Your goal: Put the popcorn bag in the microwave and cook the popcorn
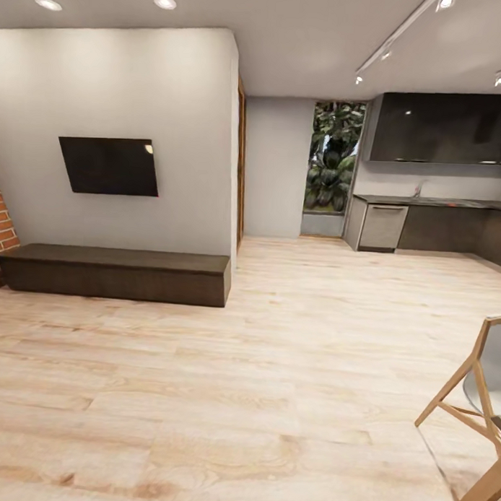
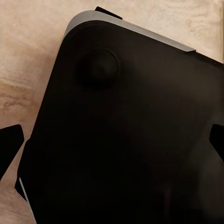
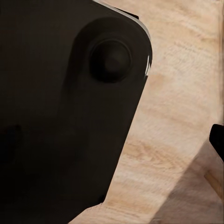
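Observation:
The kitchen [image 1: 442, 127] lies far off at the right, with dark glossy cabinets above a grey countertop [image 1: 433, 202]. The popcorn bag, the microwave and the popcorn are out of view. In the left wrist view my left gripper [image 2: 114, 142] hangs over my own black base [image 2: 121, 140], and its dark fingertips [image 2: 9, 147] stand wide apart at the picture's edges. In the right wrist view my right gripper [image 3: 112, 140] hangs beside the base [image 3: 56, 116] over pale wood floor [image 3: 172, 116]; one fingertip [image 3: 217, 140] shows at the edge. Both grippers are open and hold nothing.
A dark TV [image 1: 109, 166] hangs on the grey wall over a long low dark bench [image 1: 116, 273]. A brick wall [image 1: 0, 227] is at far left. A wooden chair [image 1: 476, 417] stands close at lower right. A silver appliance [image 1: 382, 228] sits beside a leafy window [image 1: 333, 156].

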{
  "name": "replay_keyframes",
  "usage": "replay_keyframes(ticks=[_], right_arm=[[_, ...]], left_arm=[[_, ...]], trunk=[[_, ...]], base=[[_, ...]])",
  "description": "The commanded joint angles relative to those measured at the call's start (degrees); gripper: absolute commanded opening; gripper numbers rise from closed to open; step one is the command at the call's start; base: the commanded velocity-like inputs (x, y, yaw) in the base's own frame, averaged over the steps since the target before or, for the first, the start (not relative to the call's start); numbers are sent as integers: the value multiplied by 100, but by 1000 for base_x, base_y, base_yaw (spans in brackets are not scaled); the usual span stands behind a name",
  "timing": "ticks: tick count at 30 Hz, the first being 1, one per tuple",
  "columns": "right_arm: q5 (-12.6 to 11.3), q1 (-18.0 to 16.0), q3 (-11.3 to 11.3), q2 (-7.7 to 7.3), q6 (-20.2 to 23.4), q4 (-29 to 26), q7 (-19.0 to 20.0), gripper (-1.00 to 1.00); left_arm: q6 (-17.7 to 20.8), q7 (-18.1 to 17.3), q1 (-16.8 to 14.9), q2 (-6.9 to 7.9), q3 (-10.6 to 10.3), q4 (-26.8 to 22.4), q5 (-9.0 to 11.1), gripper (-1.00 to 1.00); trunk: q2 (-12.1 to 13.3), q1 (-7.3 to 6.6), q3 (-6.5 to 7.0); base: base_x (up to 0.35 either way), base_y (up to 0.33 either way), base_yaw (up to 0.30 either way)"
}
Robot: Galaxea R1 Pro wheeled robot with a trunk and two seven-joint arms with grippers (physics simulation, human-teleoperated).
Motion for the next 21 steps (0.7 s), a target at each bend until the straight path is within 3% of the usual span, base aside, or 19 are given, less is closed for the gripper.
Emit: replay_keyframes(ticks=[1, 21], right_arm=[[28, -2, 17, 0, -23, 7, -20, 100], [-26, -2, 2, 12, -34, 7, 47, 100]], left_arm=[[-11, 4, 1, -1, 6, -4, 22, 100], [-16, 12, 1, -10, 8, -4, -43, 100]], trunk=[[-2, 4, -4], [-2, 4, -4]], base=[[325, 0, 0], [325, 0, 0]])
